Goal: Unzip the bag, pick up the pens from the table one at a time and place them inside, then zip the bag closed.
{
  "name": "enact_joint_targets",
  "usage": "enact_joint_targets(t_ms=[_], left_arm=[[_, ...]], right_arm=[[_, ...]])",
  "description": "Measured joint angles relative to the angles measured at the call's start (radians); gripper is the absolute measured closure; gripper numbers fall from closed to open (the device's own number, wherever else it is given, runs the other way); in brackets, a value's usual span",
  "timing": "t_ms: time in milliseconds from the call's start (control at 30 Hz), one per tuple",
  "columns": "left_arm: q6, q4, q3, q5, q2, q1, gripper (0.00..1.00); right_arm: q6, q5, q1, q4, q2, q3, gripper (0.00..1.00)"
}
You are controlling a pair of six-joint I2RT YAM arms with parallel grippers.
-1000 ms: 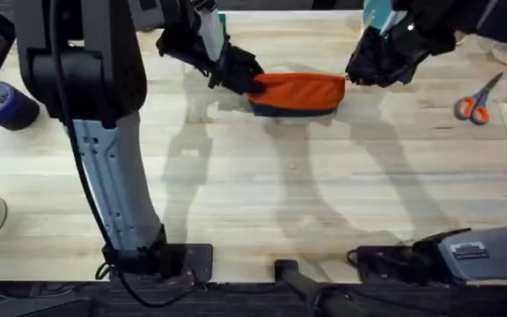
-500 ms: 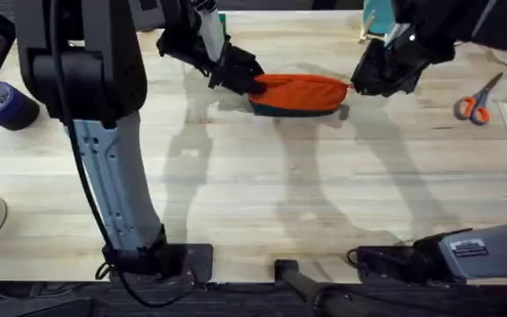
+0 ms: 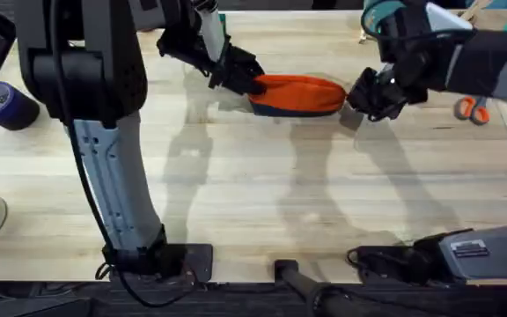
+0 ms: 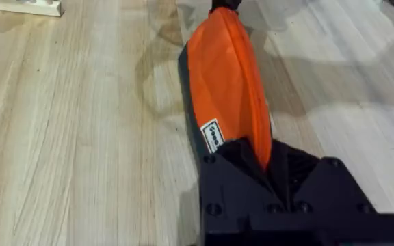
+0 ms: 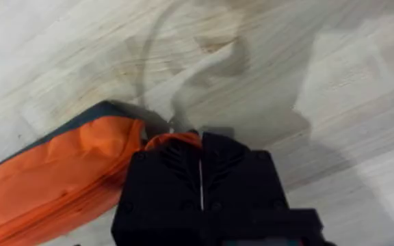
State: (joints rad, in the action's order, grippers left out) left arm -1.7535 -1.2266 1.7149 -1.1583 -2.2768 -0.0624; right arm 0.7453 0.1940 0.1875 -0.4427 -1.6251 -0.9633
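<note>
While my right jaws (image 5: 200, 171) sit pinched on the zipper pull and my left jaws (image 4: 265, 160) clamp the opposite end, the bag (image 3: 296, 93) lies far across the worktop (image 3: 262, 189). Step: zipping, seemingly near its end. Next: release cleanly.

Overhead looks down over the arm bases, both wrist views close – sharing the bag (image 3: 296, 94)
</note>
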Motion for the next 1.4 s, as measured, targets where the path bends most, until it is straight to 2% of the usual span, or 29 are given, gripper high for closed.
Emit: enact_joint_targets(t_ms=[133,733,767,800,967,1000,1067,1400], left_arm=[[0.0,0.0,0.0,0.004,0.0,0.0,0.957],[0.0,-0.004,0.0,0.014,0.0,0.012,0.957],[0.0,-0.004,0.0,0.014,0.0,0.015,0.957],[0.0,-0.006,0.0,0.015,0.0,0.019,0.957],[0.0,-0.007,0.0,0.016,0.0,0.025,0.957],[0.0,-0.007,0.0,0.017,0.0,0.025,0.957],[0.0,-0.007,0.0,0.017,0.0,0.025,0.957],[0.0,-0.007,0.0,0.017,0.0,0.025,0.957]], right_arm=[[0.028,0.03,-0.011,0.021,0.006,0.043,0.97],[0.039,0.116,-0.035,0.005,0.012,0.047,0.967],[0.039,0.123,-0.039,0.001,0.016,0.047,0.925],[0.037,0.128,-0.042,-0.001,0.025,0.047,0.834],[0.035,0.134,-0.043,0.0,0.108,0.046,0.114],[0.031,0.133,-0.043,0.0,0.124,0.045,0.039],[0.032,0.127,-0.043,0.0,0.155,0.042,0.009],[0.032,0.097,-0.043,0.0,0.239,0.041,0.005]])
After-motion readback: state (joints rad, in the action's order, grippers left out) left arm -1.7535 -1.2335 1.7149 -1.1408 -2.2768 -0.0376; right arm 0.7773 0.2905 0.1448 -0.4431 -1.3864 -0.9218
